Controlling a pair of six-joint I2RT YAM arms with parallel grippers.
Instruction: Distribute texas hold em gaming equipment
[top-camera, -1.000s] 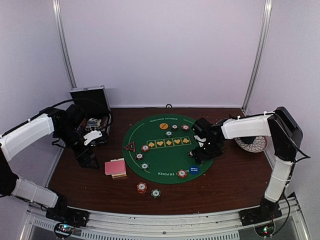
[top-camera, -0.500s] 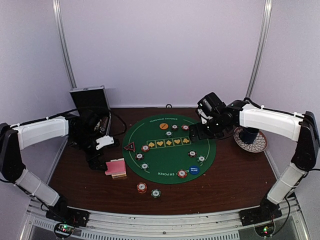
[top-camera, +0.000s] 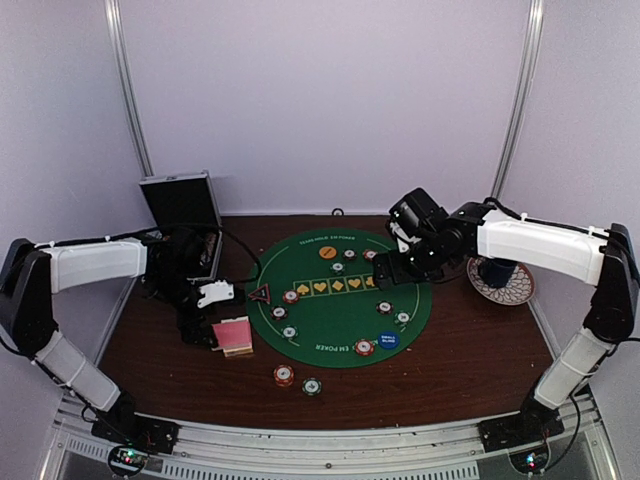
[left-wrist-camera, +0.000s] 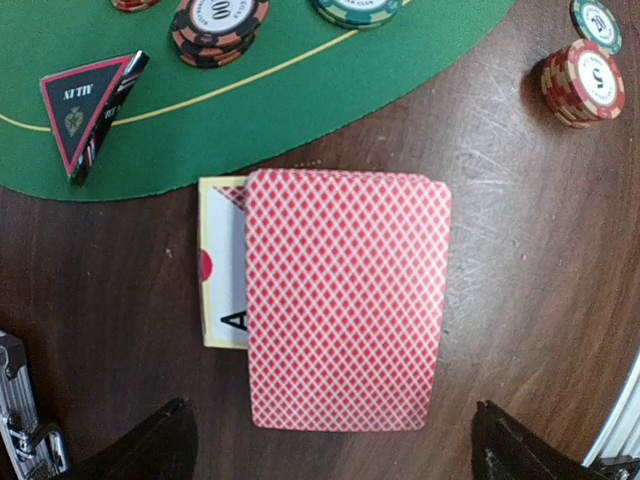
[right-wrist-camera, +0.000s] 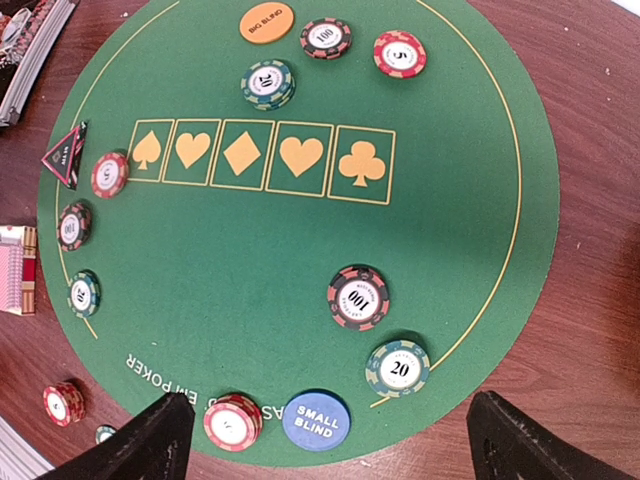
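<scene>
Hovering over a deck of pink-backed, diamond-patterned playing cards (left-wrist-camera: 345, 310), the left gripper (left-wrist-camera: 335, 455) holds its two black fingers (left-wrist-camera: 150, 445) spread wide, gripping nothing. The deck lies face down on the dark brown wooden table (left-wrist-camera: 560, 300), just outside the left edge of the round green felt poker mat (left-wrist-camera: 300, 80). Its long axis runs from the gripper toward the mat, with one short edge facing each. A cream, yellow-edged piece (left-wrist-camera: 222, 290), either a card or a box, peeks out from under the deck's far side. Near it on the mat's rim sits a red-bordered black triangle (left-wrist-camera: 85, 110), one corner pointing toward the table's left edge. The right gripper (right-wrist-camera: 328, 440), its fingers likewise wide apart and empty, hangs above the mat. Small stacks of striped poker chips (right-wrist-camera: 358, 297) ring the mat, with an orange Big Blind disc (right-wrist-camera: 265, 22) at the far side and a blue Small Blind disc (right-wrist-camera: 315, 420) at the near side.
</scene>
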